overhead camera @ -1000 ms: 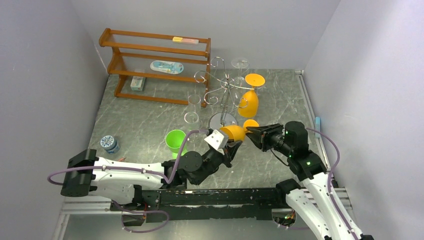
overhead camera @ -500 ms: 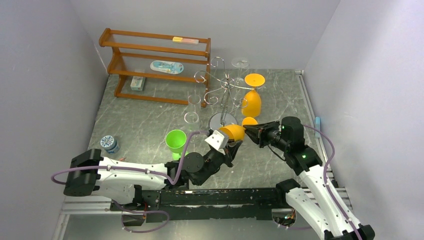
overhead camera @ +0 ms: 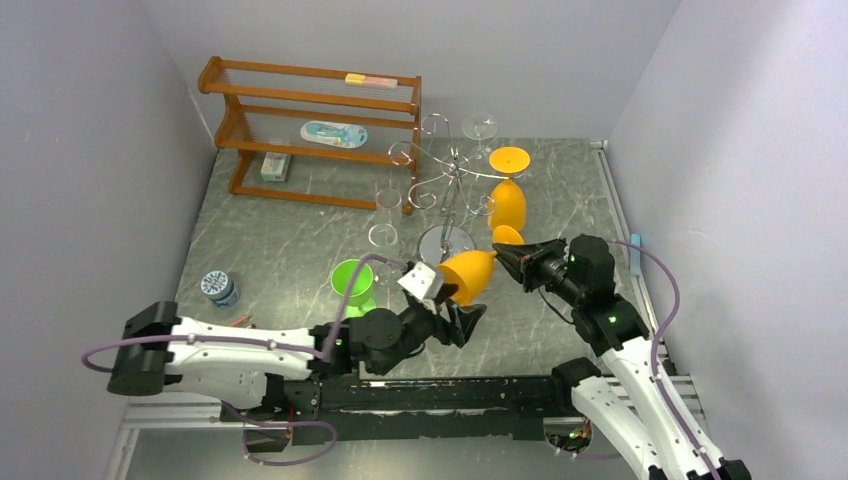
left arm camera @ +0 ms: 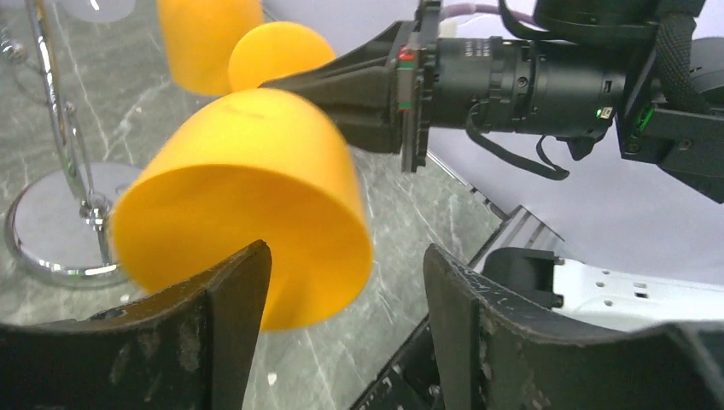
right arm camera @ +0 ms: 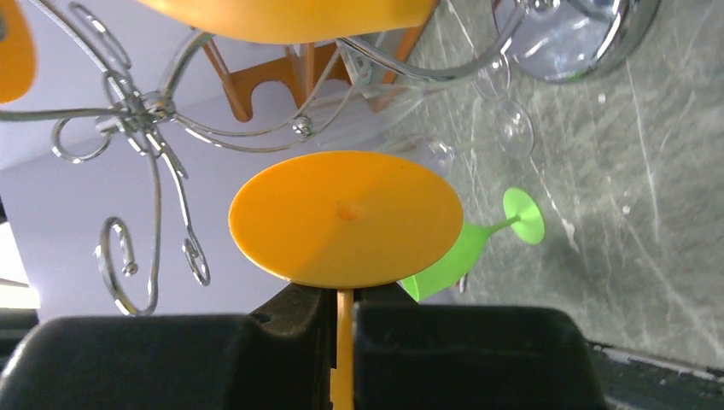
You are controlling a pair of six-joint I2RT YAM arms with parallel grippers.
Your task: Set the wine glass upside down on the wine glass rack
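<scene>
1. Looking down from the top view, you find the orange wine glass (overhead camera: 468,272) held sideways in the air. It hangs over the near half of the table (overhead camera: 300,250), right of centre, just on the near side of the round base of the wine glass rack (overhead camera: 442,238).
2. Your right tool (overhead camera: 500,255) is clamped on the glass's thin stem. In the right wrist view the stem (right arm camera: 344,342) is pinched between the 2 fingers, with the flat foot (right arm camera: 346,218) just beyond them.
3. Your left tool (overhead camera: 462,305) stands wide. Its 2 fingers (left arm camera: 213,333) are spread to either side of the bowl's mouth, and you cannot tell whether either one touches the bowl.
4. The bowl's mouth faces the near left, toward your left arm, and the foot points toward the far right.
5. The rack stands upright, right of centre and toward the far edge. 1 hung orange glass (overhead camera: 508,200) dangles upside down from an arm on its right side.
6. A green glass (overhead camera: 352,280) stands on the table just left of the held glass.
7. A wooden shelf rack (overhead camera: 310,130) fills the far left corner.
</scene>
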